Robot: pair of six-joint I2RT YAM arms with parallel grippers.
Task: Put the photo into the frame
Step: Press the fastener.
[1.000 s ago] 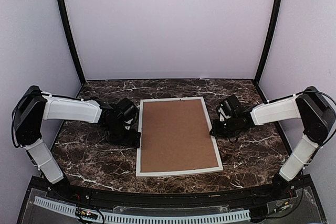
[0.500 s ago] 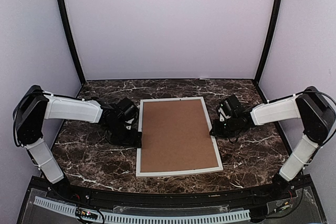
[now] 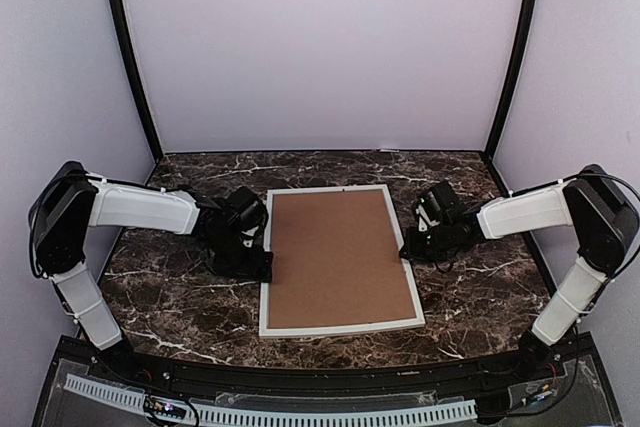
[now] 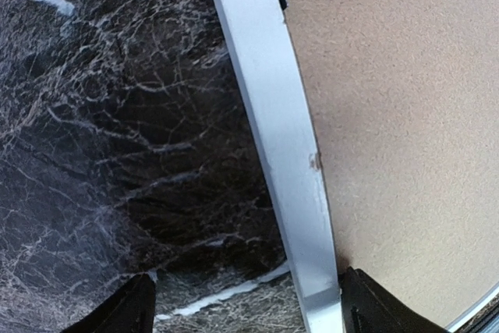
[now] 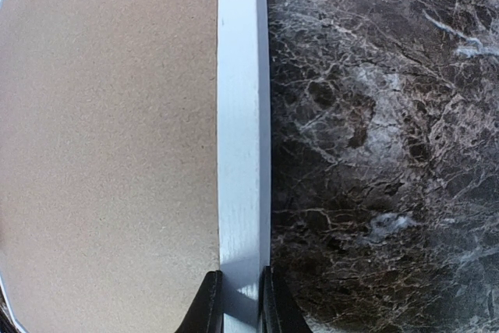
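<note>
right wrist view: my right gripper [image 5: 240,299] clamps the right rail of the white rectangular picture frame [image 5: 243,115], pinning it flat, i judge; my left gripper [image 4: 249,311] gapes astride the left rail. a brown cardboard sheet [image 5: 109,138] fills the frame; the glossy photo print is hidden.

Bare table [image 4: 117,115] is left outside the left gripper [image 4: 249,309] and right gripper [image 5: 240,302]; between each pair of fingers, a rail of the frame [image 4: 273,115] is lodged.

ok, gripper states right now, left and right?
Left gripper: open, jaws straddling the frame rail, gripping nothing.
Right gripper: closed on the frame's opposite rail.
</note>
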